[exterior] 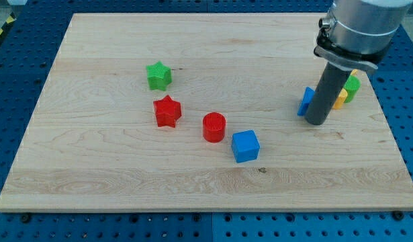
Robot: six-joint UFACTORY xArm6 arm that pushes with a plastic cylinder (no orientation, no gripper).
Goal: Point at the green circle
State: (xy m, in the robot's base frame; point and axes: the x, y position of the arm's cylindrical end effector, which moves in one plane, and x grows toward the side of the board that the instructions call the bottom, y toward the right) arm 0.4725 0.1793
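Note:
The green circle [352, 87] sits near the board's right edge, mostly visible just right of my rod, with a yellow block [340, 99] touching it on the lower left. My tip [316, 122] rests on the board just left of and below them. A blue block [305, 101] peeks out on the rod's left side, touching it.
A green star [158, 75] lies at the upper left of centre, a red star [167, 111] below it, a red circle [213, 127] and a blue cube [246, 146] further right. The wooden board [92, 181] lies on a blue perforated table.

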